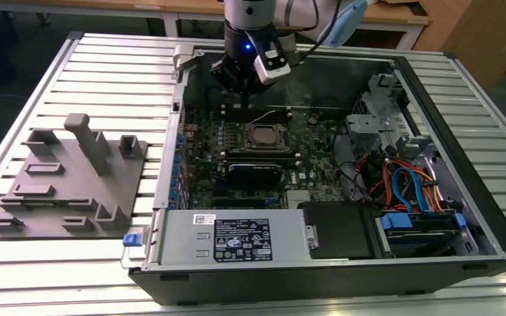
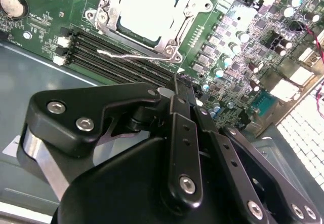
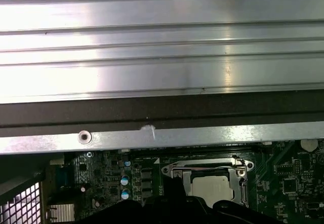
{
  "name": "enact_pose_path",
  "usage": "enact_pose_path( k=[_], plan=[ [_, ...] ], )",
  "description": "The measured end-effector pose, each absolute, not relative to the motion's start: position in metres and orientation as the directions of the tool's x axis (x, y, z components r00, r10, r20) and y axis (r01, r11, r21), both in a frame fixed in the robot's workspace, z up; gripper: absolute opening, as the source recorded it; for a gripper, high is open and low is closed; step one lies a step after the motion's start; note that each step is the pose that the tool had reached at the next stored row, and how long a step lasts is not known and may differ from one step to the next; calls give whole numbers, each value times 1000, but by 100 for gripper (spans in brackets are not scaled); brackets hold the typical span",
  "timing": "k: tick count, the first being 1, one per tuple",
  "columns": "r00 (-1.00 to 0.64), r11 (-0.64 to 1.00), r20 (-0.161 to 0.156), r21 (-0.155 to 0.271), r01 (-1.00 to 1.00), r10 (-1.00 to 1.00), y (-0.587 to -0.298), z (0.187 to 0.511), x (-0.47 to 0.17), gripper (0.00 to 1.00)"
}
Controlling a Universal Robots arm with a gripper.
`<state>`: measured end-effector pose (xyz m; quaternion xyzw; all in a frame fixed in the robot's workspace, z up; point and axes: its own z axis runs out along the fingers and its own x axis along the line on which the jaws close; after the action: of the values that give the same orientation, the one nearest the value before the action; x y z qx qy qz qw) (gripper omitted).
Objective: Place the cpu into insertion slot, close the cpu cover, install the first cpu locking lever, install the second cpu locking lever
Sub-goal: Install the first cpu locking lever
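One gripper (image 1: 242,104) hangs over the motherboard inside the open computer case (image 1: 490,217), just short of the insertion slot (image 1: 267,148). In the second wrist view its fingertips (image 2: 178,82) appear pressed together with nothing between them.

The cpu (image 2: 147,6) lies flat in the slot, its pale metal top showing through the square cut-out of the cpu cover (image 2: 171,45), which lies down over it.

One thin wire locking lever (image 2: 124,56) stands free along the socket's edge. In the first wrist view a second bar (image 3: 202,169) runs straight across the far side of the frame.

Handling, as a judgement:
- **Chip:** light, rigid and fragile, best touched at its edges only. Under the cover it offers no grip.
- **Cover:** thin stiff sheet.
- **Lever:** springy, smooth and narrow, likely to slip off a flat pad, so contact near its bent end seems surest.

Room:
- **Tight beside the socket:** long black memory slots (image 2: 116,49) lie just beside the loose lever. Small upright capacitors (image 2: 218,72) crowd the other side.
- **Tight at the back:** the case wall (image 3: 162,135) rises near the gripper's back.
- **Open overhead:** space is clear directly above the socket.
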<state>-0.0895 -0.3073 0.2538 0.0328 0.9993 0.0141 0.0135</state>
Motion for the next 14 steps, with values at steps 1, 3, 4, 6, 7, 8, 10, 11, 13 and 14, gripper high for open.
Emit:
enact_pose_path(
  k=[1,3,4,6,7,8,10,11,13,14],
  plan=[
    [-997,997,-26,29,65,66,-307,254,-90,10],
    [-997,997,-26,29,65,66,-307,254,-89,10],
    [-997,997,-26,29,65,66,-307,254,-89,10],
    [-997,997,-26,29,65,66,-307,254,-89,10],
    [-997,997,-26,29,65,66,-307,254,-89,10],
    [-997,997,-26,29,65,66,-307,254,-89,10],
    [-997,997,-26,29,65,66,-307,254,-89,10],
    [-997,997,-26,29,65,66,-307,254,-89,10],
    [-998,997,-26,32,65,66,-307,253,-89,10],
    [-998,997,-25,43,65,66,-308,253,-88,10]
  ],
)
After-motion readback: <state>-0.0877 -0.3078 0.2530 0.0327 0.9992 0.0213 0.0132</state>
